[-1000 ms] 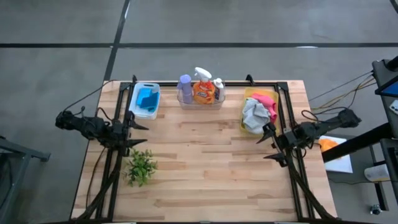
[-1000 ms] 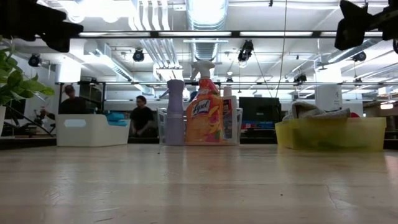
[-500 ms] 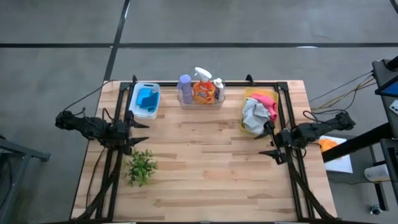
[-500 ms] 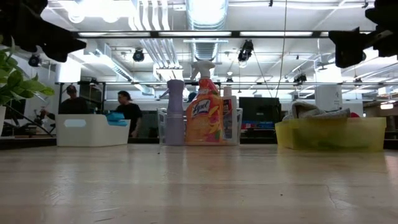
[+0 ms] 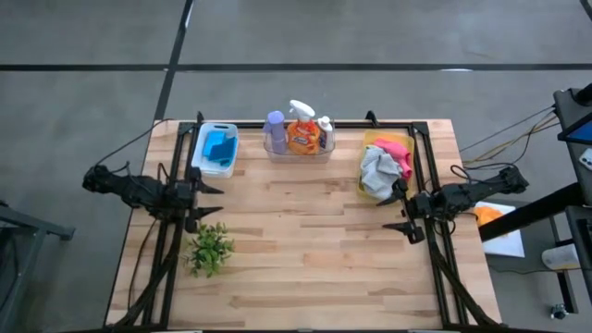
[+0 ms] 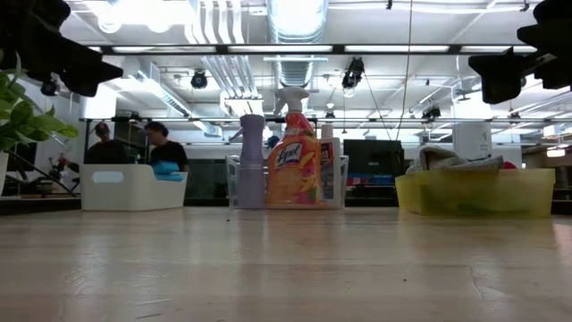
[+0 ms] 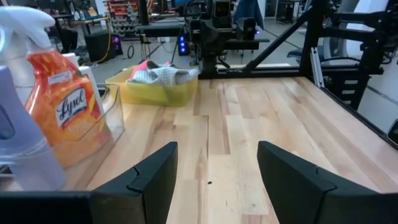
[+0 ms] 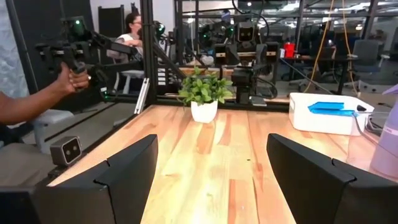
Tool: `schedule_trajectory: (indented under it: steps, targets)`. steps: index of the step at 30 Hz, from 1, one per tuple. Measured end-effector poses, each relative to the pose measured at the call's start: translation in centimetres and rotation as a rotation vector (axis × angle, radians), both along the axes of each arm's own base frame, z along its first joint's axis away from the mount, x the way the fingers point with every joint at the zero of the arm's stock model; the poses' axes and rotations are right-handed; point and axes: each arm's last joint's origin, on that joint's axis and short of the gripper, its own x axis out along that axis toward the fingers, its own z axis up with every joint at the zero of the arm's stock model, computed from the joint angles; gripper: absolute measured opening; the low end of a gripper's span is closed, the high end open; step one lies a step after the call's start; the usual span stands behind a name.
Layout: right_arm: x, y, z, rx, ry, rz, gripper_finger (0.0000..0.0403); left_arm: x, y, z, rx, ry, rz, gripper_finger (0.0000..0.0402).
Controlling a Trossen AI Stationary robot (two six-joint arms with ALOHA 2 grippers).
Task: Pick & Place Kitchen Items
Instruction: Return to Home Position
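Purple bottle [image 7: 15, 143] cut by edge; sponges [image 5: 218, 146] uncountable.

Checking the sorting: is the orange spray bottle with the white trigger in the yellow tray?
No, the orange spray bottle with white trigger stands in the clear plastic tray; the yellow tray holds cloths.

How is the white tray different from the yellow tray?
The white tray holds blue sponges; the yellow tray holds a pink cloth and a grey cloth. The white tray sits on the robot's left, the yellow tray on its right. Both rest on the wooden table.
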Motion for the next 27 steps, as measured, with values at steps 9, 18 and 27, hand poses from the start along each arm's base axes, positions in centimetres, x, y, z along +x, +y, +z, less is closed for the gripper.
schedule_trajectory:
  steps: [9, 18, 27]
  targets:
    - [0.0, 0.0, 0.0, 0.010, 0.004, -0.003, 0.0304, 1.3, -0.5, -2.6, -0.051, -0.043, -0.010, 0.0226]
    - [0.0, 0.0, 0.0, 0.012, 0.008, -0.010, 0.0304, 1.7, -1.1, -2.8, -0.076, -0.129, -0.166, 0.0226]
    - [0.1, 0.0, -0.1, -0.045, 0.002, -0.014, 0.0304, 1.9, -1.3, -3.1, -0.061, -0.173, -0.235, 0.0226]
